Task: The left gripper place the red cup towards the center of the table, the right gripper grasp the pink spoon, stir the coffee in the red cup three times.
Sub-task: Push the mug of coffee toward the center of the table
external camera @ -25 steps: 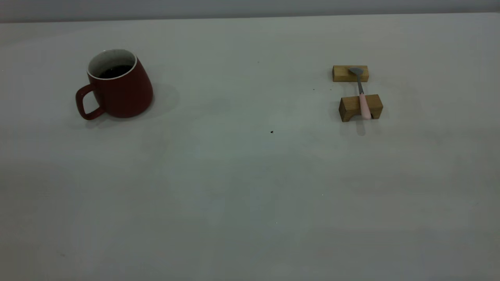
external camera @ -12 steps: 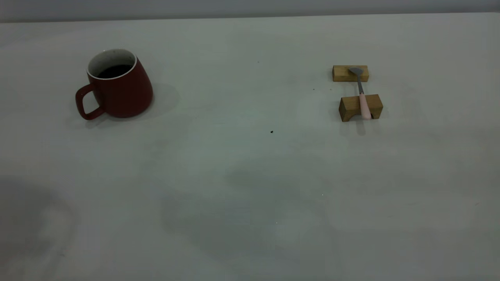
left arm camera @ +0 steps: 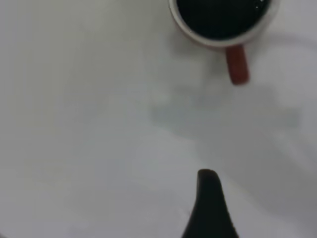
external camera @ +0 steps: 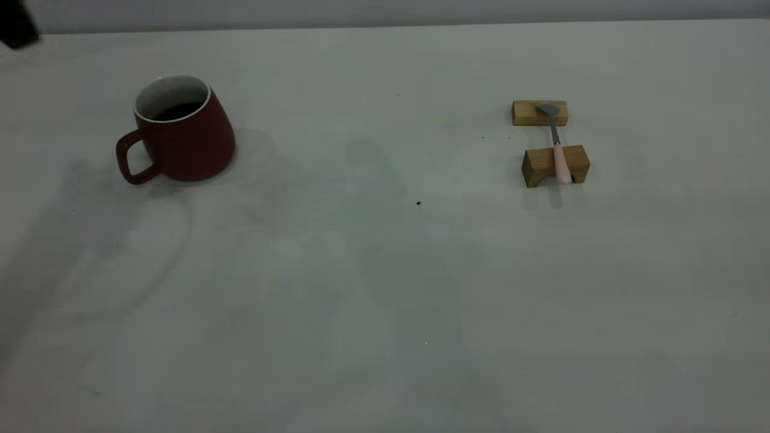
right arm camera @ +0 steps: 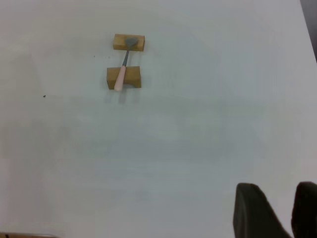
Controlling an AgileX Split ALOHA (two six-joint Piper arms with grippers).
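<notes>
The red cup (external camera: 180,135) stands at the left of the table (external camera: 373,288), its handle (external camera: 129,159) toward the near left and dark coffee (external camera: 177,110) inside. In the left wrist view the red cup (left arm camera: 198,34) is seen from above, well ahead of my left gripper (left arm camera: 252,198). Only one of its fingers (left arm camera: 210,203) shows, with nothing near it. The pink spoon (external camera: 560,161) lies across two wooden blocks at the right. My right gripper (right arm camera: 277,193) hovers far from the pink spoon (right arm camera: 120,79), its fingers a little apart and empty.
The near wooden block (external camera: 554,165) carries the spoon's handle and the far block (external camera: 538,113) its bowl. A dark part of the left arm (external camera: 17,27) shows at the far left corner. A small dark speck (external camera: 418,203) marks mid-table.
A dark part of the left arm has come into the exterior view's top left corner, and its shadow has spread over the table's left side. Cup and spoon have not moved.
</notes>
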